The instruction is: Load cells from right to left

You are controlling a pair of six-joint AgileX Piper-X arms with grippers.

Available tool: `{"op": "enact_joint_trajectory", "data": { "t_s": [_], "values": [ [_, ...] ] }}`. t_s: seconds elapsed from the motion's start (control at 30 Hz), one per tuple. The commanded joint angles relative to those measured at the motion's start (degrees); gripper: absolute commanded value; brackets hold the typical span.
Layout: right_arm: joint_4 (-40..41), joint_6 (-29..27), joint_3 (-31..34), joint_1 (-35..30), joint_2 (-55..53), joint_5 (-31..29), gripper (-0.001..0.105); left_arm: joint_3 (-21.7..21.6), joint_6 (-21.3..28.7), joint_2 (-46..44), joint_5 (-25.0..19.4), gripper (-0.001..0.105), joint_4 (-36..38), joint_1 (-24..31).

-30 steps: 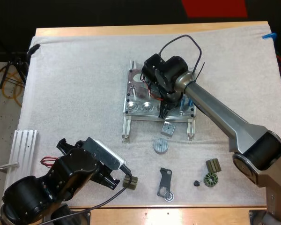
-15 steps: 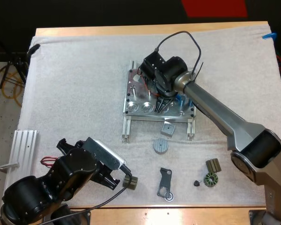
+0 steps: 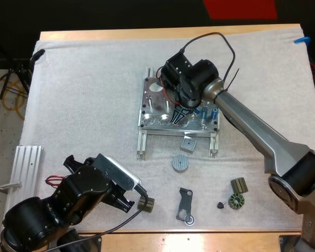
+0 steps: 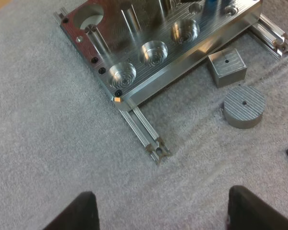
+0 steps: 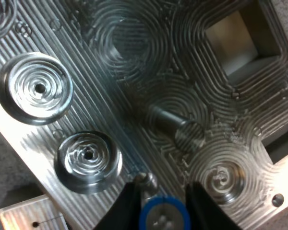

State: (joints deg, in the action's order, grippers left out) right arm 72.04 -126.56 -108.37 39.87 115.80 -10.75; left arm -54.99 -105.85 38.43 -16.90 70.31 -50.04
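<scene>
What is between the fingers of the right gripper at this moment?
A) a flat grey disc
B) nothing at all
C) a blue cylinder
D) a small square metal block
C: in the right wrist view the right gripper presses from both sides on a blue cylinder, just above the metal fixture.

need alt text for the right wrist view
The right gripper presses its two black fingers on both sides of a bright blue cylinder, held over a ridged silver metal fixture. Its surface has round recessed pockets, a short upright metal pin and a square cutout.
</scene>
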Motion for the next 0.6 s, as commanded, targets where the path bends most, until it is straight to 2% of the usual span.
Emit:
{"op": "enact_joint_trajectory", "data": {
  "t_s": [0.0,0.2,0.57],
  "values": [
    [0.3,1.1,-0.1,-0.2,-1.1,1.1,0.0,-0.2,-0.1,-0.4,-0.9,0.057,0.1,-0.3],
    [0.3,6.1,-0.1,-0.2,-1.3,6.7,0.0,-0.2,-0.1,-0.4,-0.9,0.057,0.1,-0.3],
    [-4.4,8.2,-0.1,-0.2,-1.5,7.1,0.0,-0.2,-0.1,-0.4,-0.9,0.057,0.1,-0.3]
  ]
}}
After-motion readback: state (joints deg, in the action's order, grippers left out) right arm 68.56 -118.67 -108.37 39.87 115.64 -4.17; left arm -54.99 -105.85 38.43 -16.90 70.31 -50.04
